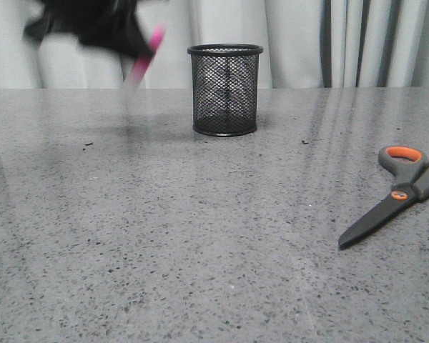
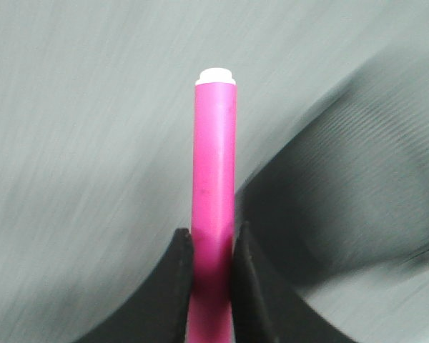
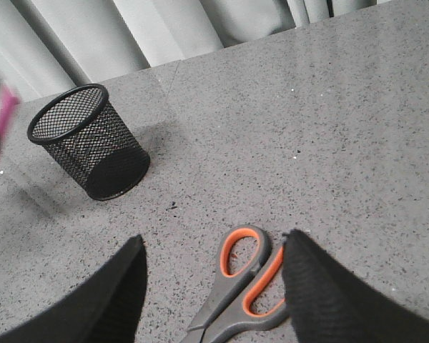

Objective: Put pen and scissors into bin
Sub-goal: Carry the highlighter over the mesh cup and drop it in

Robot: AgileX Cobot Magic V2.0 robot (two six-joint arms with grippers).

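The black mesh bin [image 1: 224, 90] stands upright at the back middle of the table. My left gripper [image 1: 139, 46] is blurred, high at the back left, just left of the bin; it is shut on the pink pen [image 1: 147, 56], which slants down and left. In the left wrist view the fingers [image 2: 177, 286] clamp the pen [image 2: 214, 171], its white end pointing away. The scissors [image 1: 404, 189] lie flat at the right edge, handles far right. In the right wrist view my right gripper [image 3: 213, 246] is open above the scissors' orange loops [image 3: 252, 275]; the bin [image 3: 89, 143] shows there too.
Grey speckled tabletop [image 1: 200, 236] with pale curtains [image 1: 343, 43] behind it. A few small dark specks [image 1: 88, 143] lie on the table near the bin.
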